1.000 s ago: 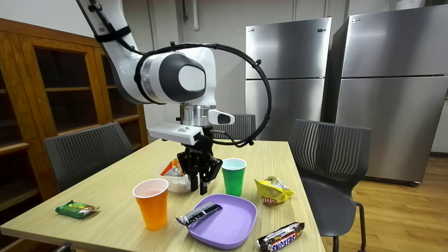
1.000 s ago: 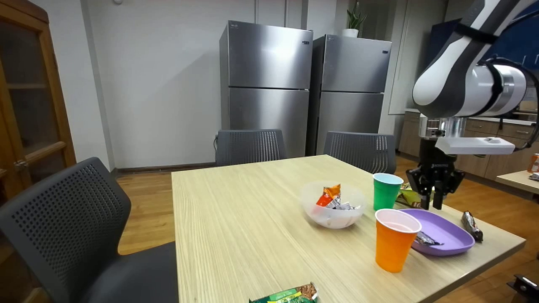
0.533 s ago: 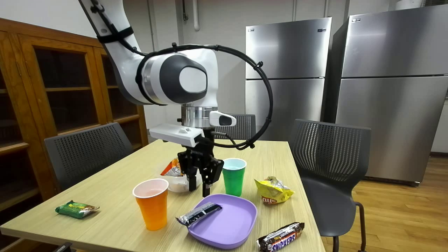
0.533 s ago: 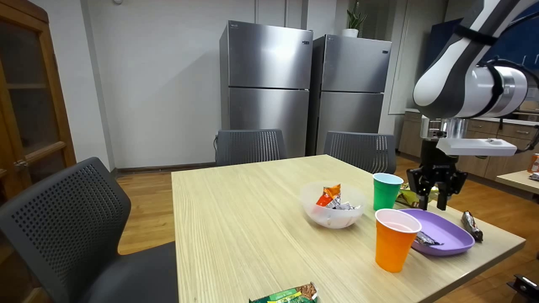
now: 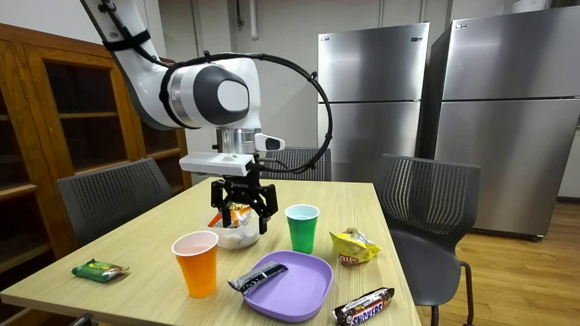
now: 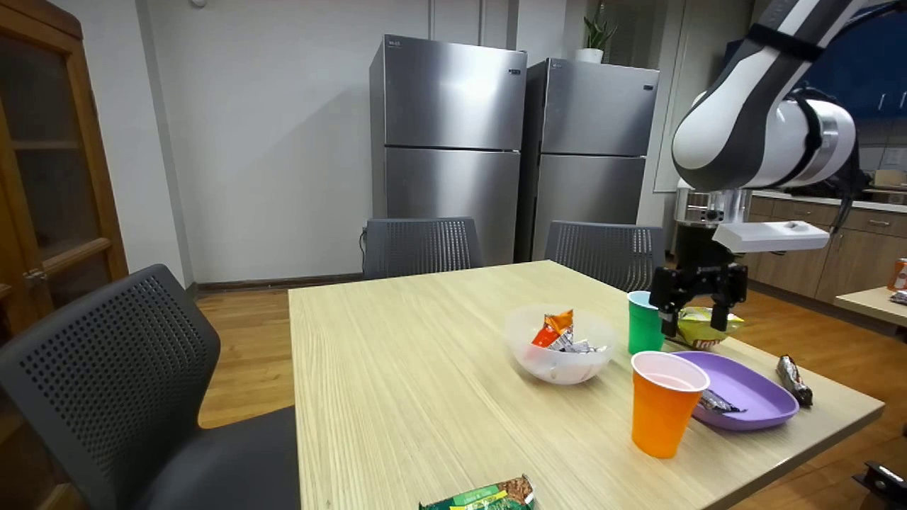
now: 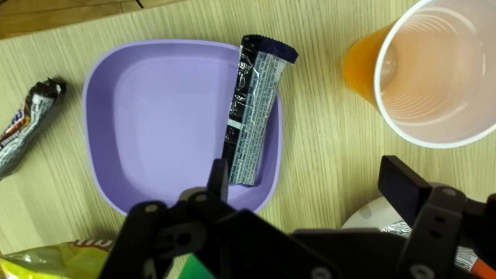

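Nearest in an exterior view, a Snickers bar (image 5: 364, 308) lies on the counter (image 5: 149, 271) at four o'clock from the purple plate (image 5: 297, 290), while a black-and-silver wrapped bar (image 5: 259, 276) rests across the plate's ten o'clock rim and an orange cup (image 5: 199, 269) stands at nine. Past them, a yellow packet (image 5: 355, 248) sits at one, a green cup (image 5: 302, 233) at twelve and a white bowl (image 5: 235, 241) at eleven, before which the fingers (image 7: 405, 190) hang wide apart in midair. Gray chairs (image 5: 428, 199) stand at ten, twelve and two, then steel refrigerators (image 5: 369, 145) at one and two.
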Controlling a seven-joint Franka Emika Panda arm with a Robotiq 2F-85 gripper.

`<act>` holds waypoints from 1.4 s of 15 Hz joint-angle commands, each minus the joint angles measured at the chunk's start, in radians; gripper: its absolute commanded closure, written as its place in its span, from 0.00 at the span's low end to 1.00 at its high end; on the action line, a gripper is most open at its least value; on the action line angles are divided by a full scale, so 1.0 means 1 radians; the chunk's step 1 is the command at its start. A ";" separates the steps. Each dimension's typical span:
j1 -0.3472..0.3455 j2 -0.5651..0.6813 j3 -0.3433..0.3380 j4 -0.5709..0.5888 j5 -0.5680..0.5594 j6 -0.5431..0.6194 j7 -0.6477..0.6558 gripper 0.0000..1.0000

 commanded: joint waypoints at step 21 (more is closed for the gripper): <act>-0.045 -0.061 -0.045 0.012 0.006 -0.032 -0.009 0.00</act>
